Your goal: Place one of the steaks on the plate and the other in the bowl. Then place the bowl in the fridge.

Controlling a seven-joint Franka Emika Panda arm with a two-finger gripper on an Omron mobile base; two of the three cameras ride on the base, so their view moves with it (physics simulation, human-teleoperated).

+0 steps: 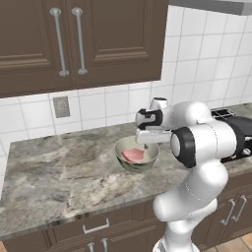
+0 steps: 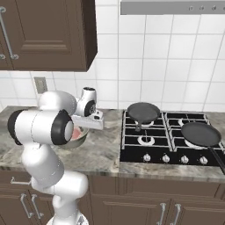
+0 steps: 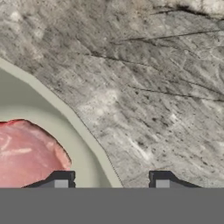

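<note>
Kitchen with dark brown cabinets (image 1: 74, 42), white wall tiles and a grey marbled counter (image 1: 59, 177); a wall outlet (image 1: 61, 106) sits on the tiles at the far left. A black gas hob (image 2: 169, 143) is set into the counter on the right, carrying two dark frying pans (image 2: 143, 112) (one far left burner, one near right).

The bowl (image 1: 137, 153) stands upright on the counter, just left of the hob and in front of the arm. One steak (image 1: 133, 155) lies flat inside it, on the bottom.

The gripper (image 3: 111, 180) is lowered at the bowl's right edge. In the hand view its two fingertips (image 3: 61, 179) straddle the rim: one tip inside the bowl next to the meat, the other outside over bare counter. The jaws stand part open with a clear gap, and the rim runs through that gap. Whether the tips press on the wall cannot be told.
</note>
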